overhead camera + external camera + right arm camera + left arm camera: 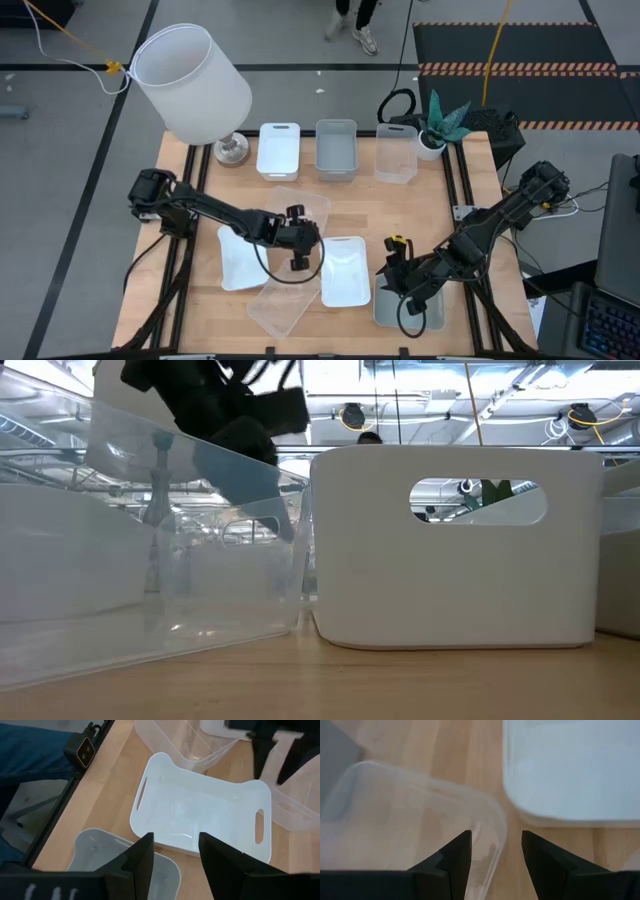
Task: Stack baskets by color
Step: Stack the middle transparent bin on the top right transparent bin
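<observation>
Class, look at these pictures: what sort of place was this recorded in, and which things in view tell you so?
Probably a robotics lab or workshop. Two robot arms are mounted at a wooden table, striped hazard tape marks the floor, and the low view shows an industrial ceiling with exposed pipes and lights.

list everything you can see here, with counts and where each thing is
white baskets: three, white; one far row, two near middle
grey baskets: two seen, grey; far row, near right
clear baskets: three, see-through; one far row, two near left
lampshade: one, white; far left corner
plant: one, green; far right
table: one, wood
person: legs, beyond table
left hand: open, at clear basket rim
right hand: open, above grey basket
</observation>
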### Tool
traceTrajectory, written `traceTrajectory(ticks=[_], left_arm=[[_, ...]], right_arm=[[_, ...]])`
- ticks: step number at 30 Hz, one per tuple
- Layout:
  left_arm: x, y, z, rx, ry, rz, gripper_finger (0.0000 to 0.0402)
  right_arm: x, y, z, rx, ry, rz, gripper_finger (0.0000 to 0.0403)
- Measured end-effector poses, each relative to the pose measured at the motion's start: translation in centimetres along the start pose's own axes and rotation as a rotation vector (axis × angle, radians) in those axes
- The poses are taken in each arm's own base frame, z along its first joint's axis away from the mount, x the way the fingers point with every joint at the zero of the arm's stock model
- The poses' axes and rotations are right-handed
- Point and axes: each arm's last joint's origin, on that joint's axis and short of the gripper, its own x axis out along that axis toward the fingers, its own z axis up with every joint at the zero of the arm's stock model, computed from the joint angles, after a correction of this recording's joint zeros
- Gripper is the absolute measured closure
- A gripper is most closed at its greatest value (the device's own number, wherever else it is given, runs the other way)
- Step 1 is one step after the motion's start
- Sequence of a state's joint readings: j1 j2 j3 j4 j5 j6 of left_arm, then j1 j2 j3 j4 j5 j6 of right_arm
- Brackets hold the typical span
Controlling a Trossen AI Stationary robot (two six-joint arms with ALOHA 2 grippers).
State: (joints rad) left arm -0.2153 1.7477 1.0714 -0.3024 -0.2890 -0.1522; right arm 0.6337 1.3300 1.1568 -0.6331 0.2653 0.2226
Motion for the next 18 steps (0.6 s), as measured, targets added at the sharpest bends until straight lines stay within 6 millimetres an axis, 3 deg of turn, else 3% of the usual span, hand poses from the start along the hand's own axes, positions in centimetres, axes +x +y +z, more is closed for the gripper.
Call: traceTrajectory(ticks=[5, 15, 18], left_arm=[[1.11, -0.23, -0.25, 0.085, 0.008, -0.01, 0.0239], [1.12, -0.09, 0.21, 0.165, -0.035, -0.036, 0.0382], [1.14, -0.02, 0.17, 0.162, -0.03, -0.04, 0.0389]], right_arm=[[0.0, -0.02, -0.06, -0.001, 0.005, -0.001, 0.0255], [-0.01, -0.07, -0.08, -0.046, 0.004, -0.021, 0.0255], [-0.01, -0.1, -0.07, -0.051, 0.002, -0.029, 0.0255]])
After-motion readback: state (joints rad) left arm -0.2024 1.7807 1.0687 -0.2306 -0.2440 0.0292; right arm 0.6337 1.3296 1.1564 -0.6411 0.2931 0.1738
